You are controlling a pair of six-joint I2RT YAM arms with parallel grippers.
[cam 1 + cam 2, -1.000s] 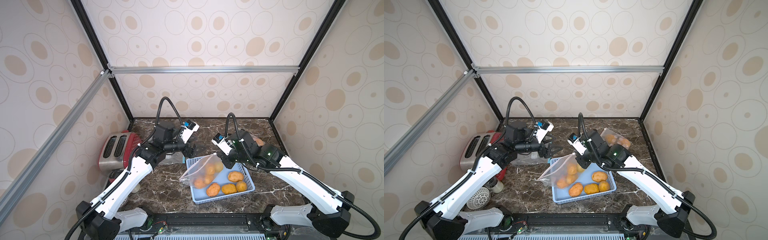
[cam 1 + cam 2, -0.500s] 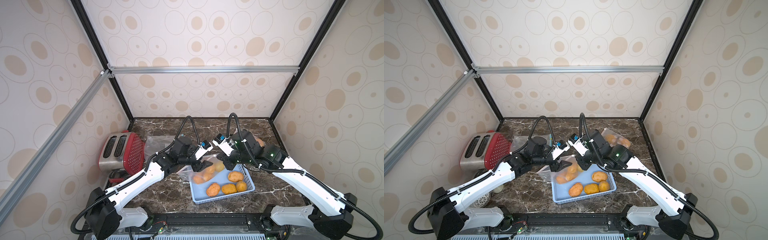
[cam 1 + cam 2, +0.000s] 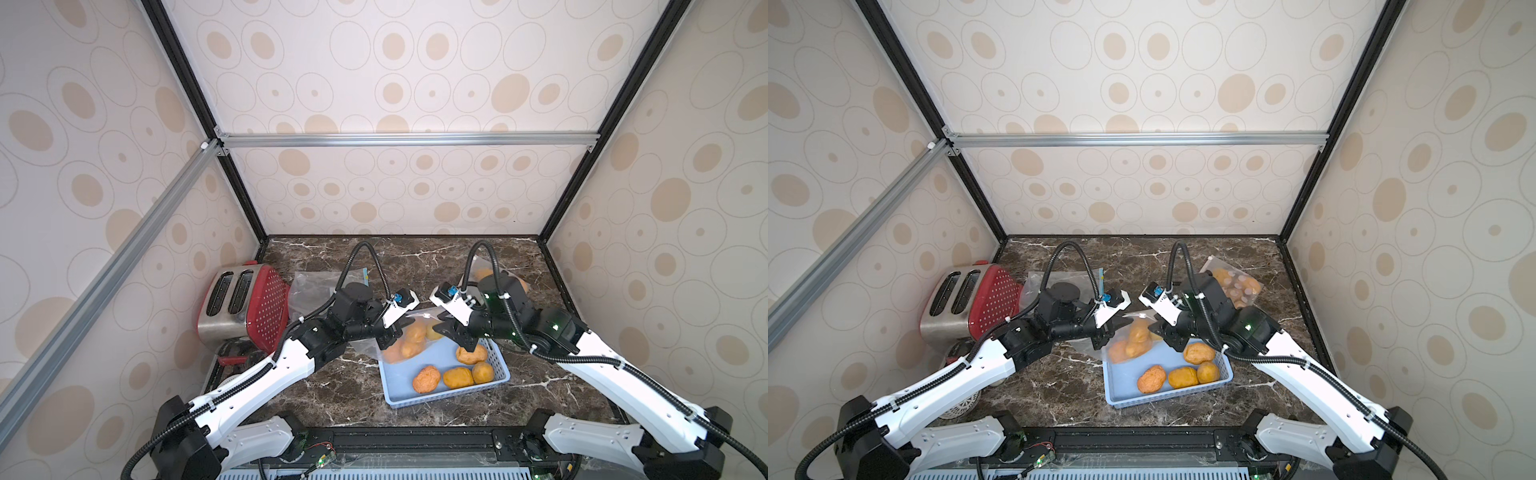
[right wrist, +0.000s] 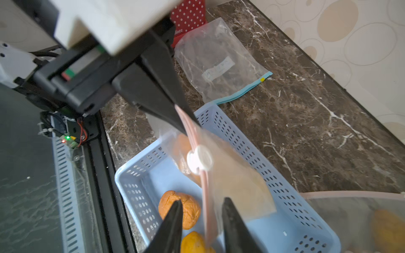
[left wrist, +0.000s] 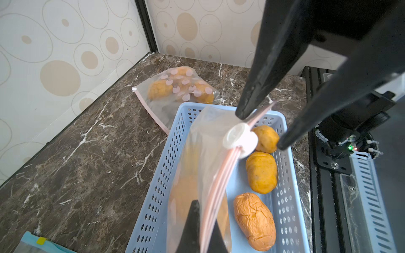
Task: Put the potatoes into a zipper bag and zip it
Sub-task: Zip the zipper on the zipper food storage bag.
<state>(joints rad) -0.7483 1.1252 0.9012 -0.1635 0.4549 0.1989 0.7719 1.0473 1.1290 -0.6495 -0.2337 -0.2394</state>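
Spanning a booth of oval-patterned walls (image 3: pixel 415 62), the dark marble worktop (image 3: pixel 332 257) carries a blue basket (image 3: pixel 440 401) near its front edge; above it the left end effector (image 4: pixel 186 122) clamps the zipper bag (image 5: pixel 206 140) of potatoes (image 3: pixel 1139 332), the right end effector (image 4: pixel 202 200) gaping astride its strip (image 5: pixel 221 181).

Four wrinkly orange potatoes (image 3: pixel 458 377) lay loose in the blue basket (image 3: pixel 400 376); more sat inside the clear zipper bag (image 3: pixel 409 338), upright at its corner, white slider (image 5: pixel 240 140) partway along.
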